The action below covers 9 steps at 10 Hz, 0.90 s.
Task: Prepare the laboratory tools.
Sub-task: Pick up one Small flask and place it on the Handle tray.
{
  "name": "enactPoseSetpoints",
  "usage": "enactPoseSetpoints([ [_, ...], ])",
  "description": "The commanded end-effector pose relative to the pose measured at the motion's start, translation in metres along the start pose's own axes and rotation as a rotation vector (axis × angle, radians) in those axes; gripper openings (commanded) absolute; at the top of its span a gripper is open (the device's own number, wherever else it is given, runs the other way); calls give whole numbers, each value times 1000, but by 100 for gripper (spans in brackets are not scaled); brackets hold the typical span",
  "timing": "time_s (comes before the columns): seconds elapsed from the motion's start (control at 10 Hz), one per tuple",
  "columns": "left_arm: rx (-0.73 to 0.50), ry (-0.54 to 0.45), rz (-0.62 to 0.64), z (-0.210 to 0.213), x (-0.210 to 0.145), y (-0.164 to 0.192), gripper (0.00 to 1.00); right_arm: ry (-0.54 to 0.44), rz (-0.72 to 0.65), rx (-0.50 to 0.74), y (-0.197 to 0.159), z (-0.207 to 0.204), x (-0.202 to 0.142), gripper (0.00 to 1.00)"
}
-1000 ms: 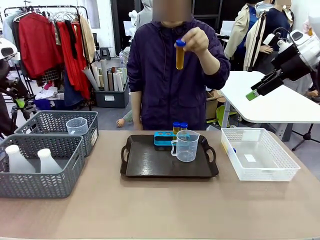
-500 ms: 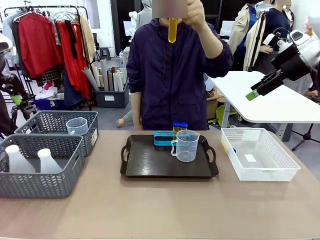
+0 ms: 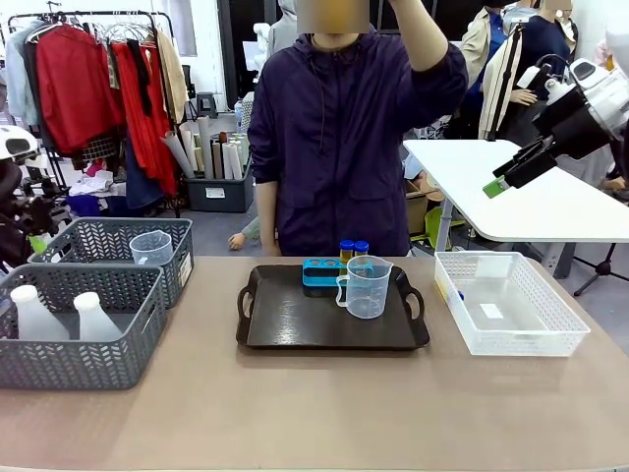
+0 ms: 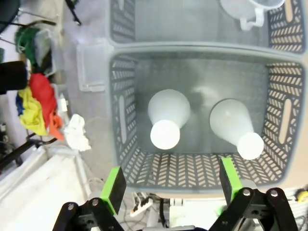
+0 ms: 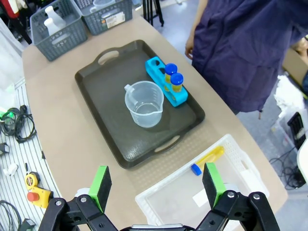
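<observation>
No text can be read anywhere. The label (image 3: 185,269) on the far grey basket (image 3: 108,239) is too small to make out. The sticker (image 3: 490,311) in the white basket (image 3: 560,339) is blurred. Any scale on the beaker (image 3: 367,287) is too faint to tell.

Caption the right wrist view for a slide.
Open right gripper overlooks the tray holding beaker, rack and two tubes; another tube lies in the white basket.
</observation>
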<state>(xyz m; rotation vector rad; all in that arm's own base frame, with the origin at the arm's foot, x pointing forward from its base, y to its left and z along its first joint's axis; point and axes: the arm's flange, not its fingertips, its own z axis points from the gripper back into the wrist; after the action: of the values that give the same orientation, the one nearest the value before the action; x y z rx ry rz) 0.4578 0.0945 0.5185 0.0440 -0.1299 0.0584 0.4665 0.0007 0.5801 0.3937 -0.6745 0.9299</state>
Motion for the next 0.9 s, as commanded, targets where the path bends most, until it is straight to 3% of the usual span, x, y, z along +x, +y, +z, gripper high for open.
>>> enactPoseSetpoints([
  [0.0, -72, 8, -45, -15, 4, 9, 100, -17, 2, 9, 0, 1, 1, 100],
  [0.2, -96, 28, -89, -32, 14, 10, 100, -17, 2, 9, 0, 1, 1, 100],
  [0.8, -61, 55, -17, -79, 11, 41, 100, -17, 2, 9, 0, 1, 1, 100],
])
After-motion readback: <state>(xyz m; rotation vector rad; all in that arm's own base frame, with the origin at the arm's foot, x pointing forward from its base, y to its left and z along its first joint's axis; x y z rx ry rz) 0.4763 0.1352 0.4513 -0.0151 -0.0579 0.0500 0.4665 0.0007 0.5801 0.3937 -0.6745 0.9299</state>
